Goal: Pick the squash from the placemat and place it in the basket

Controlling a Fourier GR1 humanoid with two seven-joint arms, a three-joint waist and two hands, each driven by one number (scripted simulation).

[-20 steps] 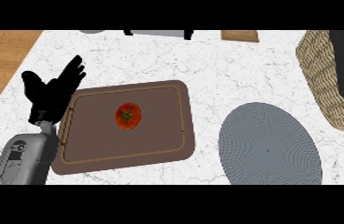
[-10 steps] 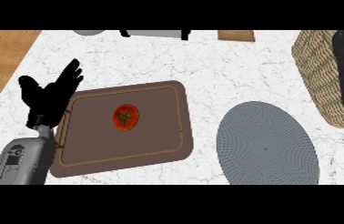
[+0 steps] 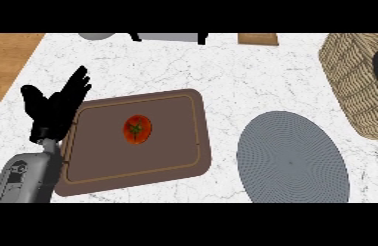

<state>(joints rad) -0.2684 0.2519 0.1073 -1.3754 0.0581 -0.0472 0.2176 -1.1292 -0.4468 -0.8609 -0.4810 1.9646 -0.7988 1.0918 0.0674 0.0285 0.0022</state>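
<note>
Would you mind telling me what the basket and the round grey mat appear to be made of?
The basket looks like woven wicker, tan with ribbed strands. The round grey mat seems a woven fabric or braided fibre, matte, judging by its fine concentric rings; the exact material is unclear.

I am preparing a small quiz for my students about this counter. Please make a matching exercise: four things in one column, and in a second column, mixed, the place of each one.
Things:
1. squash
2. basket
3. grey round mat
4. left hand

Places:
A. at the view's right edge
B. at the left edge of the brown placemat, open, fingers up
C. lying on the brown placemat
D. on the counter between the placemat and the basket

Pairs: 1-C, 2-A, 3-D, 4-B
</note>
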